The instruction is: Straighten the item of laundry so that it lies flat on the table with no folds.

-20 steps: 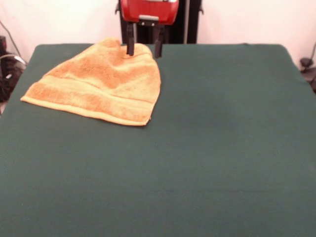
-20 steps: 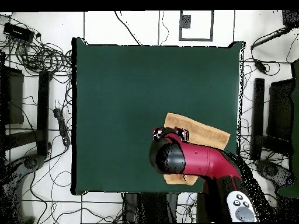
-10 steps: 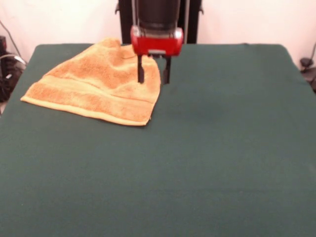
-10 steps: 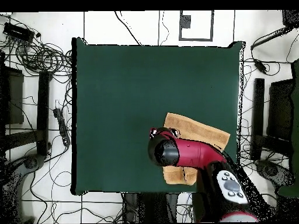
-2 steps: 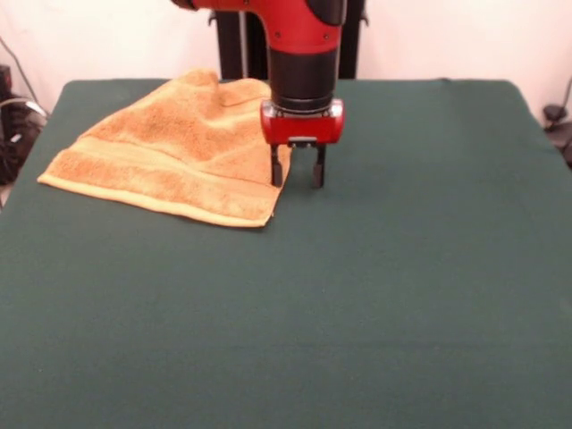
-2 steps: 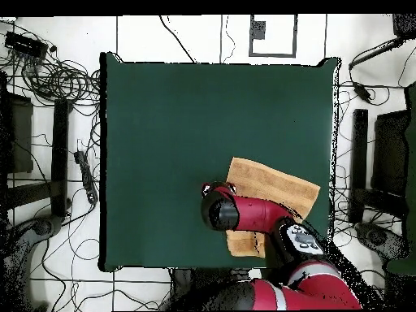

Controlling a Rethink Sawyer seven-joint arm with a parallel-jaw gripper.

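The item of laundry, a golden-orange terry towel with a woven band, lies folded over on itself at the far left of the green table. Its upper layer narrows to a rounded top near the far edge. In the overhead view the towel shows at the lower right, partly hidden under the arm. My gripper hangs straight down from the red arm at the towel's right edge, open, with one finger over the hem and the other over bare cloth. Nothing sits between the fingers.
Cables and dark equipment lie on the floor around the table in the overhead view. The red arm covers the towel's middle portion there.
The gripper has travelled from the towel's far top along its right edge toward the camera and come lower. The towel has not shifted.
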